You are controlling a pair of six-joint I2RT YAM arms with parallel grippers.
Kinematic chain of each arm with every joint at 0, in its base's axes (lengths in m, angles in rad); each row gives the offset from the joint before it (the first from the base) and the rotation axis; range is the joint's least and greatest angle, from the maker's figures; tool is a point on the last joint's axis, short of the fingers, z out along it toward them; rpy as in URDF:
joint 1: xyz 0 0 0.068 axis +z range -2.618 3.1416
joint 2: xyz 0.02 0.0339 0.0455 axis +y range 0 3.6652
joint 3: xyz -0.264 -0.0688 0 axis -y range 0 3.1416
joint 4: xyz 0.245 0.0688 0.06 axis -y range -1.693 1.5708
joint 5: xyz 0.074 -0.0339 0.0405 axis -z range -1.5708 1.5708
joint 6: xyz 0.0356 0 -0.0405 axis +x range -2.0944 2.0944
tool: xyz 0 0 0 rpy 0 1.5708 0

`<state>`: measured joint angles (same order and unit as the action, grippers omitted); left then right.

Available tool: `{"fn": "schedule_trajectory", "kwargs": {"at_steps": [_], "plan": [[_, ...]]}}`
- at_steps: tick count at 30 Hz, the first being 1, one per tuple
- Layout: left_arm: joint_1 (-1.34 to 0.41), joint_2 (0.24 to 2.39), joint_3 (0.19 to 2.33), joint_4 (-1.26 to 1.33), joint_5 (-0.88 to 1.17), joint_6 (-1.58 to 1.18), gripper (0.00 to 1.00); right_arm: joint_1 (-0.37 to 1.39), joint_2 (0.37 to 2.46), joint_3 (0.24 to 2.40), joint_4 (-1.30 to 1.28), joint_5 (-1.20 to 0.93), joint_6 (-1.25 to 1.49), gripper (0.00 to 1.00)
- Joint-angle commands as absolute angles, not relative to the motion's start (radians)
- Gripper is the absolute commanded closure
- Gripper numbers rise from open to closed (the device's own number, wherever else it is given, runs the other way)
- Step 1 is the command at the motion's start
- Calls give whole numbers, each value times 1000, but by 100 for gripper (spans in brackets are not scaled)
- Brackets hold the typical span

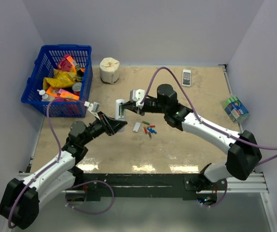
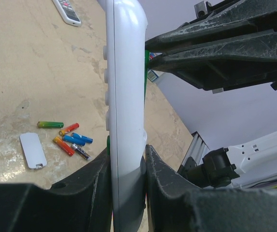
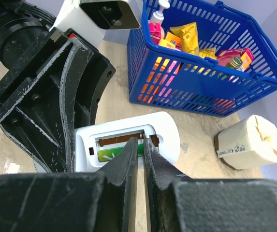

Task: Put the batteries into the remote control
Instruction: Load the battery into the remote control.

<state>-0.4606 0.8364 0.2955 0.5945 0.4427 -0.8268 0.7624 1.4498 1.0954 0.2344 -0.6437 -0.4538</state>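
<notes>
- We see the left gripper (image 2: 127, 155) clamping the remote control (image 2: 126, 87) edgewise above the table (image 2: 32, 72), exposing its compartment (image 3: 121, 140).
- The right gripper (image 3: 139, 145), fingers almost together, seemingly presses a green battery (image 3: 110, 154) inside.
- Other batteries (image 2: 70, 140) lie loose below.

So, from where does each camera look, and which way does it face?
Top external: above and behind the arms, looking down at the table; both arms show, the left gripper and right gripper both at the remote control.
Left wrist: on the left wrist, facing along its fingers clamped on the remote; batteries lie beyond.
Right wrist: on the right wrist, facing along its nearly shut fingers into the battery compartment.
Shared: all see the remote.
</notes>
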Motion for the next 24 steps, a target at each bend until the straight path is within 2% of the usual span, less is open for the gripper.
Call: {"fn": "schedule_trajectory", "kwargs": {"at_steps": [1, 5, 12, 18, 24], "plan": [[-463, 795, 339, 888, 462, -802, 100, 765, 1480, 1048, 103, -638, -443, 90], [-463, 790, 342, 904, 476, -798, 100, 772, 1483, 1034, 109, -615, -468, 90], [-463, 788, 364, 914, 537, -776, 100, 796, 1460, 954, 181, -456, -546, 89], [-462, 788, 371, 927, 571, -775, 100, 807, 1440, 910, 270, -342, -604, 78], [-462, 788, 374, 873, 548, -766, 100, 808, 1436, 940, 259, -383, -580, 73]]}}
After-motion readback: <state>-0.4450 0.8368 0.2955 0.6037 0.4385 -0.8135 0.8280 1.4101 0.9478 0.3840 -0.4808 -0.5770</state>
